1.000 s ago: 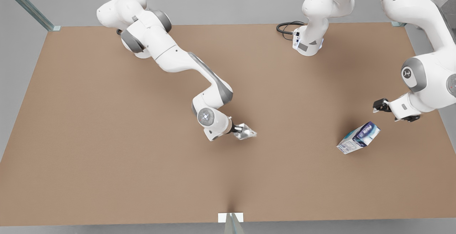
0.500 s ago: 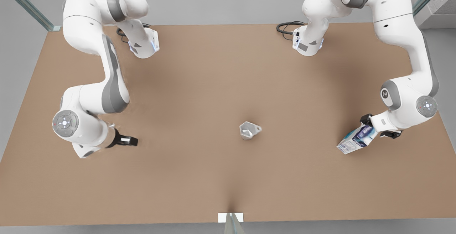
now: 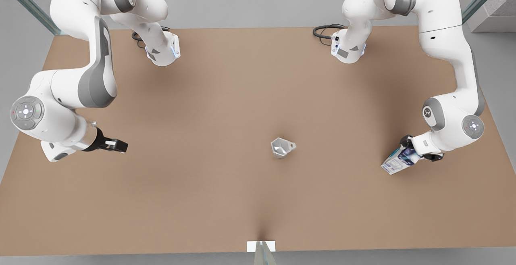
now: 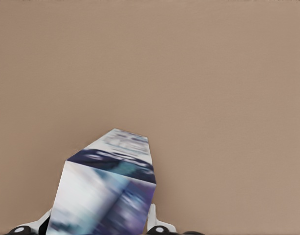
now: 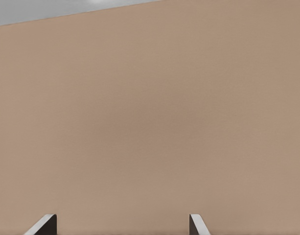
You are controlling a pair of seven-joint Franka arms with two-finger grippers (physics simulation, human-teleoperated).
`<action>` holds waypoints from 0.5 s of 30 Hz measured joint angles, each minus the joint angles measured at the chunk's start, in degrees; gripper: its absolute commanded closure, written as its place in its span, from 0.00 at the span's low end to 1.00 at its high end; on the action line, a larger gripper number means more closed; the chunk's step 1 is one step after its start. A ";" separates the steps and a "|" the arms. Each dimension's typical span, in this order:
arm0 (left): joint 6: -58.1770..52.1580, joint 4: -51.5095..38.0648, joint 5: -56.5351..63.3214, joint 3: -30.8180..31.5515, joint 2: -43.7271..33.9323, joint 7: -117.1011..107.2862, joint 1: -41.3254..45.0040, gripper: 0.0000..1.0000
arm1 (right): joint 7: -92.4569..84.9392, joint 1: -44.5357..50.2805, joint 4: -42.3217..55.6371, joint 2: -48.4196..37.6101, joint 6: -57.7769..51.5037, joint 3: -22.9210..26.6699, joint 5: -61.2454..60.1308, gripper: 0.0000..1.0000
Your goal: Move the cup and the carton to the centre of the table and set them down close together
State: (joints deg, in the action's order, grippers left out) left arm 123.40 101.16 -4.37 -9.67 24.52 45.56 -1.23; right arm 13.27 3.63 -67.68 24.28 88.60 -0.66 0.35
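Cup [image 3: 281, 147] sits on the table [image 3: 201, 200] near centre, nothing touching it, so that half looks done. Carton [image 3: 400, 160] lies well off toward the front view's right edge, tilted with its dark end toward the arm. The left gripper [image 3: 415, 151] is right at that dark end; the left wrist view has the carton [image 4: 108, 191] between the jaws with a finger tip [image 4: 159, 228] either side. Can't tell whether it's clamped yet or just straddling. It goes for the narrow end, probably because that's the width the jaws can span. The right gripper [image 3: 115, 145] is parked over bare table at the front view's left, well apart from both items; its fingers [image 5: 197, 225] are spread wide, holding nothing. It's waiting, and it leaves the centre free for the other arm. Next job, as I read it: confirm the grip, carry the carton in beside the cup, and stop short so it doesn't knock the cup over.
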 measured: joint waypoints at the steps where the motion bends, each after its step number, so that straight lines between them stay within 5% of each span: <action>1: 0.00 -0.05 -0.09 0.00 0.00 -0.04 0.00 0.49 | 0.00 -0.12 0.00 -0.01 -0.01 -0.04 0.00 0.00; 4: -0.65 -0.13 0.13 1.02 -0.73 -10.59 0.19 0.43 | 0.05 -0.01 -0.18 0.16 0.08 -0.05 -0.09 0.00; 9: -19.65 -2.23 0.65 2.58 -7.75 -66.29 11.32 0.40 | 0.00 -0.70 -0.09 0.03 -0.27 0.02 -0.07 0.00; 15: -22.95 -2.24 -2.28 13.35 -8.93 -110.12 22.96 0.40 | -0.09 -1.87 -0.09 0.16 -0.19 0.00 -0.09 0.00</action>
State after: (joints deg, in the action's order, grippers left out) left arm 100.45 98.92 -6.65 3.68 15.60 -64.55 21.73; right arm 13.18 1.75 -67.76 24.44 88.41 -0.65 0.26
